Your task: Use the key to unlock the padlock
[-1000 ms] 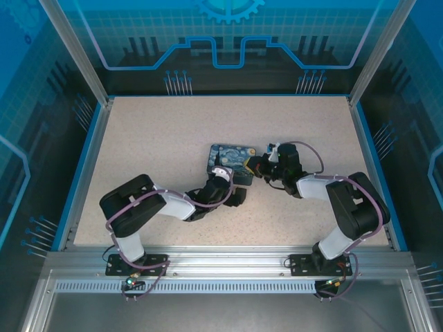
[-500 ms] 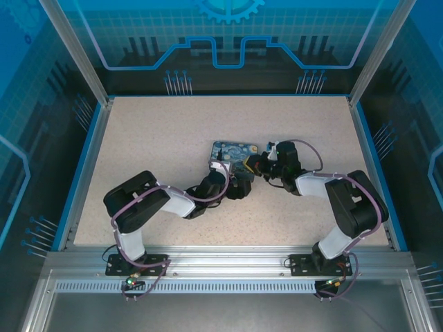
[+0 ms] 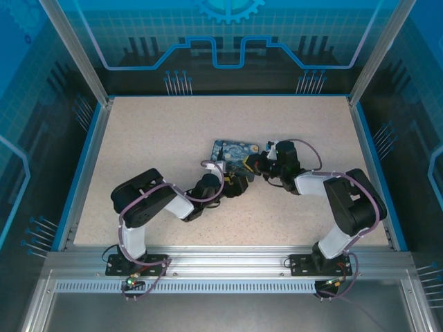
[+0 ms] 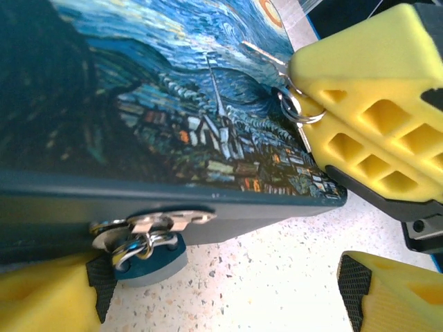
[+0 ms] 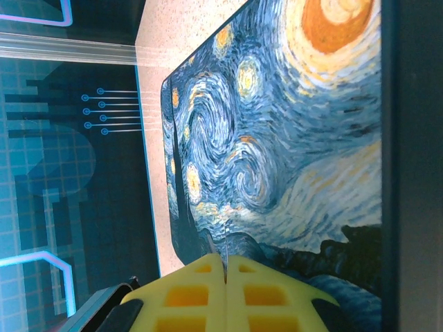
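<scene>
Box (image 3: 232, 152) sits at the middle of the desk (image 3: 152, 131), its painted face up. We see the right claw (image 5: 225, 268) pressed together on the key (image 5: 223, 247), a thin silvery sliver held over the painted face, at the block's right edge in the top view. The left claw (image 4: 221, 283) stands apart, its yellow fingers (image 4: 41, 294) low beside the box's dark side, gripping nothing.

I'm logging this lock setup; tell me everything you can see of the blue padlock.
The padlock is a small blue body with a metal shackle, on a chunky rectangular box: face printed with a swirling blue night sky, yellow orbs and a village, sides dark. It hangs from a metal clasp. The clasp sits on the box's near side. The right gripper, shut on the key, hovers over one corner of the box; contact unclear.
</scene>
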Robot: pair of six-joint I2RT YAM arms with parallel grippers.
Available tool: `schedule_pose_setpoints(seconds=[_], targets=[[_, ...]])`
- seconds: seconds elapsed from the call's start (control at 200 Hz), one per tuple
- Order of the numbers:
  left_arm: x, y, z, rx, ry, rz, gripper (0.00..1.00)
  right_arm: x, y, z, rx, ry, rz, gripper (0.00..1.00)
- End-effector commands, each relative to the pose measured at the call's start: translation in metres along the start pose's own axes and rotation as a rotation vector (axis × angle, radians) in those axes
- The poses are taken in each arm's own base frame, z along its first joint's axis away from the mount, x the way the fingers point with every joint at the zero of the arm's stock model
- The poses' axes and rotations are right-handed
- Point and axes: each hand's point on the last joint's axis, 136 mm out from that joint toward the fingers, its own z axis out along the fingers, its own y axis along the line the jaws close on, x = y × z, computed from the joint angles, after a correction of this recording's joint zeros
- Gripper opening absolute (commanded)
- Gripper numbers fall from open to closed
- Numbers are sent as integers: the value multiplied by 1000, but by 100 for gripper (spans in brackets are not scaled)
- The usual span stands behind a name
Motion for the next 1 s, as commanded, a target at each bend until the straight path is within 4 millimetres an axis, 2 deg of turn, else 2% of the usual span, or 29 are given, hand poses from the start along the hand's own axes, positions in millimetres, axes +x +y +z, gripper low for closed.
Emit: schedule_pose_setpoints(seconds=[0.0, 0.13, 0.285, 0.53, 0.66, 0.9, 0.996], targets=[[10, 1, -6, 42, 11, -79, 83, -2, -10, 4, 30, 9, 16, 0], [7, -1, -11, 56, -9, -103, 81, -2, -10, 5, 31, 11, 18, 0], [10, -1, -5, 50, 10, -96, 79, -3, -11, 5, 31, 12, 17, 0], [11, -19, -11, 84, -10, -77, 75, -2, -13, 5, 35, 13, 23, 0], [10, -13, -9, 51, -20, -78, 76, -1, -14, 6, 36, 15, 23, 0], [10, 12, -3, -38, -70, -113, 76, 1, -16, 5, 37, 16, 27, 0], [9, 14, -2, -45, -73, -109, 76, 0, -15, 4, 36, 14, 26, 0]])
